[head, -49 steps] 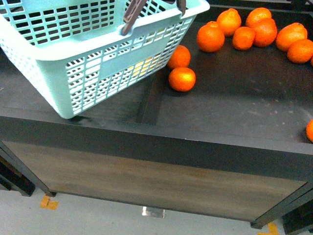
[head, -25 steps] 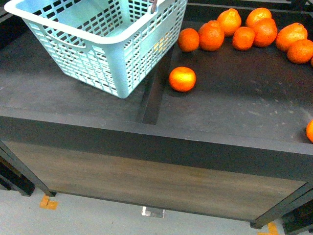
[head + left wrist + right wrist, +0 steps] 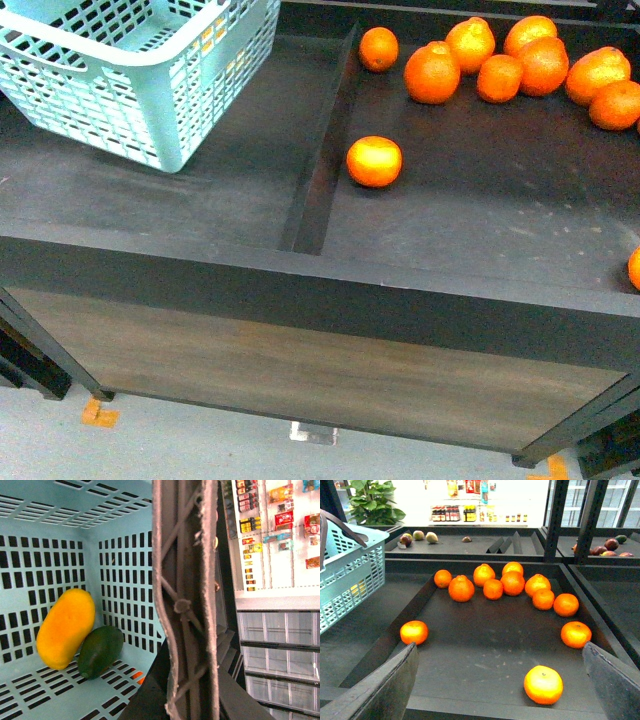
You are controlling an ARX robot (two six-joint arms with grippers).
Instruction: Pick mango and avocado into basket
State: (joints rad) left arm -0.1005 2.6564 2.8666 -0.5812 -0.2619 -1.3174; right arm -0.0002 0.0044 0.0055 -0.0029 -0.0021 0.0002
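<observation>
Spread wide on the right gripper [image 3: 500, 680], empty, facing the tangerines [image 3: 512, 582] in the bin right of the basket [image 3: 150, 90]. On the left gripper, too little shown to tell the jaw state; the brown handle bar [image 3: 185, 600] runs down the middle of the left wrist view, seemingly held. Mango [image 3: 66, 628] and avocado [image 3: 100, 651] already inside the basket, touching side by side, long axes roughly parallel, against its slotted wall. Nothing apparently left to pick; basket nearer the left arm, so any setting-down falls to that side.
</observation>
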